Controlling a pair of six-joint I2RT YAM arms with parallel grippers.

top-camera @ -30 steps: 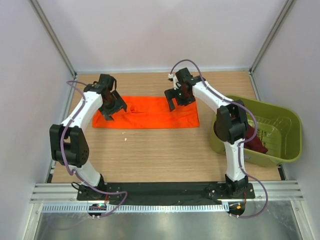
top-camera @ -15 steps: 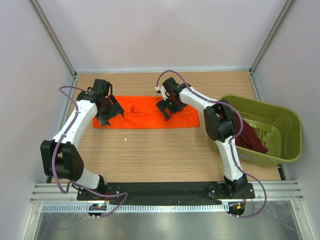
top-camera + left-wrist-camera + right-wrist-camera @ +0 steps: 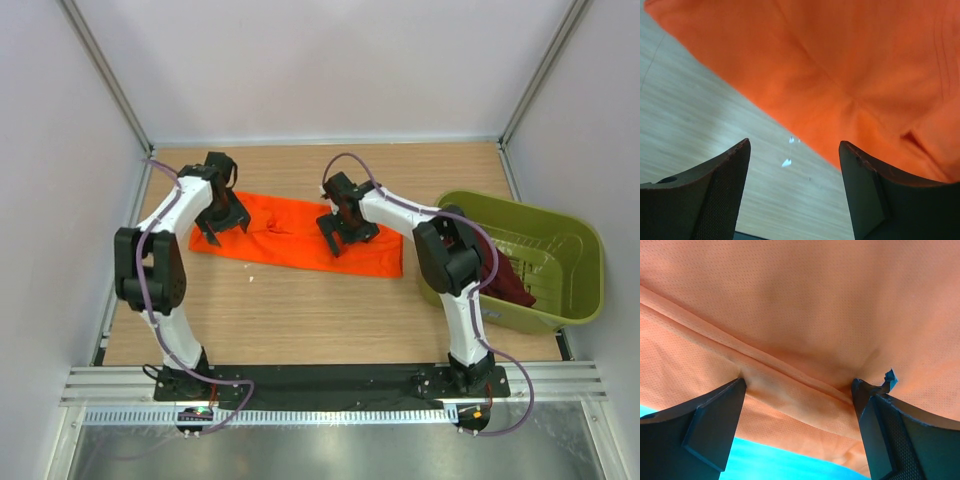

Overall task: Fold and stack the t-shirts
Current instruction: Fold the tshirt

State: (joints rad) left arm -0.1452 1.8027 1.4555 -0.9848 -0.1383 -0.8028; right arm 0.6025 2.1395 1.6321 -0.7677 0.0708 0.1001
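1. The orange t-shirt (image 3: pixel 300 235) lies flat on the desk (image 3: pixel 300 320) as a long band. It sits in the far half of the desk and slants a little, with its right end nearer the arms.
2. The left pincer (image 3: pixel 215 228) is over the left end of the orange t-shirt with its jaws apart and nothing between them. In the left wrist view its fingers (image 3: pixel 705 195) frame the near edge of the cloth and the bare wood beside it.
3. A few white specks (image 3: pixel 786 162) lie on the wood just beside that cloth edge.
4. The right pincer (image 3: pixel 338 232) is over the right part of the orange t-shirt with its jaws spread wide. In the right wrist view both fingertips (image 3: pixel 720 410) meet the cloth, and a raised fold runs across the gap between them. No cloth is clamped.
5. The maroon t-shirt (image 3: pixel 510 285) lies crumpled in the left part of the olive-green tub (image 3: pixel 575 300), partly hidden behind the right arm.
6. The tub stands at the right edge of the desk, apart from the orange t-shirt.
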